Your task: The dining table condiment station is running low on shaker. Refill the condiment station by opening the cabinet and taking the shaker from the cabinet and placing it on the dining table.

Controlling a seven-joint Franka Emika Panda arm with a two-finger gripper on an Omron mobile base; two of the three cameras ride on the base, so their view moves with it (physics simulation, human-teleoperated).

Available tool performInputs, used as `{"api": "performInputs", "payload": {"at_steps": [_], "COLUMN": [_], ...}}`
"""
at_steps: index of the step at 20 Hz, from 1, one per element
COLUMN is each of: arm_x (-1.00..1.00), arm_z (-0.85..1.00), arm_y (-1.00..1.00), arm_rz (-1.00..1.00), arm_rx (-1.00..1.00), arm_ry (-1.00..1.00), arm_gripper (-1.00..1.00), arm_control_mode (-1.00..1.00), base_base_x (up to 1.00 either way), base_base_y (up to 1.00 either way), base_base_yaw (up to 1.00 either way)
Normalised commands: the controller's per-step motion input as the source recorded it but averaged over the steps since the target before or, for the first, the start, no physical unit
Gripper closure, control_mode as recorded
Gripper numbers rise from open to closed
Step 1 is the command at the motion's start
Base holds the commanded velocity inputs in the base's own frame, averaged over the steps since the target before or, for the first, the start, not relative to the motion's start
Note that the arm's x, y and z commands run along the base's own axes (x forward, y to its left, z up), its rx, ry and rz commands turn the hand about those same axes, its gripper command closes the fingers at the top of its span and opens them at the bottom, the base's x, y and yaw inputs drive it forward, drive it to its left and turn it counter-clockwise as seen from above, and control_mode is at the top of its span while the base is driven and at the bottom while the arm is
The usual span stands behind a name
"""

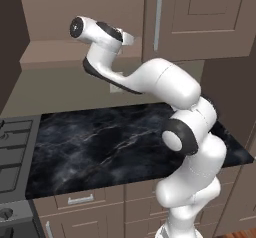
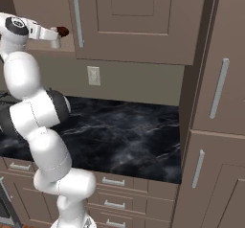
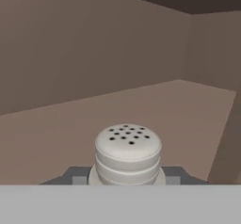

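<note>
In the hand view the shaker, a pale grey-white cylinder with a rounded, holed top, stands upright on the brown shelf inside the cabinet. My gripper is shut on the shaker, with one dark fingertip on each side of its base. From the base views the hand reaches into the open cabinet, beside the panel door with the long silver handle. The gripper is at the shelf's edge. The dining table is out of view.
A dark red round item sits just past the hand on the shelf. The black marble worktop with brown drawer fronts lies below. A stove is at the left and tall cabinets at the right.
</note>
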Motion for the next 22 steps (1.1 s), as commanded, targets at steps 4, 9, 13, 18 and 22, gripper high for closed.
{"api": "performInputs", "payload": {"at_steps": [4, 9, 13, 18, 22], "arm_x": [-1.0, -1.0, -1.0, -1.0, -1.0], "arm_z": [0.1, 0.08, 0.0, 0.0, 0.0], "arm_y": [-0.03, -0.55, -0.91, -1.0, -0.91], "arm_rz": [0.0, 0.01, 0.1, 0.24, 0.38], "arm_rx": [-0.01, 0.05, 0.18, 0.21, 0.09], "arm_ry": [-0.08, -0.09, -0.04, -0.04, 0.0], "arm_gripper": [1.0, 1.0, 1.0, 1.0, 1.0], "arm_control_mode": [-1.0, -1.0, -1.0, -1.0, -1.0], "base_base_x": [0.0, 0.0, 0.0, 0.0, 0.0], "base_base_y": [0.0, 0.0, 0.0, 0.0, 0.0], "base_base_yaw": [0.0, 0.0, 0.0, 0.0, 0.0]}}
